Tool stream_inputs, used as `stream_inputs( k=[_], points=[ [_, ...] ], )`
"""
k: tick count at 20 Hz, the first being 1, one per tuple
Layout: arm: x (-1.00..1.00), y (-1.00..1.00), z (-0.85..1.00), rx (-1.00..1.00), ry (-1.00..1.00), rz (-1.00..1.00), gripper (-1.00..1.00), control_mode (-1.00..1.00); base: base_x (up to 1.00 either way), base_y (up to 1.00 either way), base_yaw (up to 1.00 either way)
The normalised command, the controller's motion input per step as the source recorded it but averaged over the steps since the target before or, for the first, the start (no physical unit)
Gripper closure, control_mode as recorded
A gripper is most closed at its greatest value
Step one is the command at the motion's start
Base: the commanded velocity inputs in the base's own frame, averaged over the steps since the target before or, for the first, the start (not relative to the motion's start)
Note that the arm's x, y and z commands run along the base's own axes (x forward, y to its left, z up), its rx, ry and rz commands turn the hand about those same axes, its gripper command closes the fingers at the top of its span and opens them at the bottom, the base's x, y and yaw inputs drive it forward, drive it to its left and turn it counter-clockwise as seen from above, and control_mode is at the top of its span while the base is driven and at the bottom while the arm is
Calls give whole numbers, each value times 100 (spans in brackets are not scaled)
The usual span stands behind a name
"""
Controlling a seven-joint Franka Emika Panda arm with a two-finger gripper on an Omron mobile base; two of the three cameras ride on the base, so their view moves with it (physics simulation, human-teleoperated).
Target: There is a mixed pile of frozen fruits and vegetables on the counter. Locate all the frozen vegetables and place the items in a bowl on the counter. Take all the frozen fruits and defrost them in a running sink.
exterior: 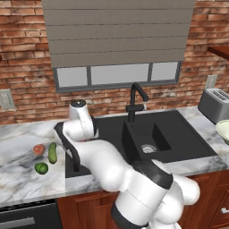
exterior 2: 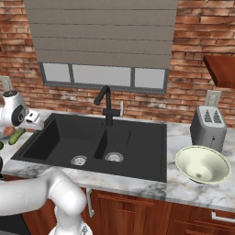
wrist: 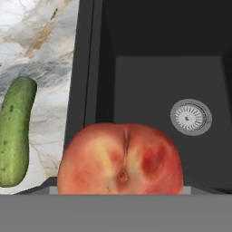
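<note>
- Landmark is the sink (exterior 2: 98,142). The peach (wrist: 120,159) sits close under the hand camera, over the sink's rim next to the counter (exterior: 18,172), with the basin and its silver drain (wrist: 190,117) beyond it.
- Jaws: the fingertips are hidden behind the fruit, so I can't tell whether they grip it or just hang over it. I'd guess it's held.
- Risk 1: it looks to be over the rim, not the basin. Released here, it may land on the edge and roll back onto the marble.
- Risk 2: the cucumber (wrist: 16,131) lies on the counter just beside the sink rim. A sideways swing could knock it in.
- Risk 3: round glossy fruit, so an off-centre grip could let it slip.
- No water visible from the faucet (exterior: 137,100), so defrosting isn't done either way.
- The second peach (exterior: 39,149) and the round green item (exterior: 41,168) are on the counter beside the sink. The bowl (exterior 2: 202,164) is on the far side, near the toaster (exterior 2: 208,126).
</note>
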Motion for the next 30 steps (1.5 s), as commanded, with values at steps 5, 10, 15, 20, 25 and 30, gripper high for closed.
stream_inputs(
  k=[5, 10, 15, 20, 25, 30],
  points=[
    [0, -43, -27, 3, -2, 0, 100, -100, 0, 0, 0],
    [2, -33, -27, 0, 0, 0, 100, -100, 0, 0, 0],
    [8, -31, -37, 0, 0, 0, 100, -100, 0, 0, 0],
    [13, -28, -24, 0, 0, 0, 100, -100, 0, 0, 0],
    [7, -22, -18, 0, 0, 0, 100, -100, 0, 0, 0],
    [8, -12, -14, 0, 2, 0, 100, -100, 0, 0, 0]
  ],
)
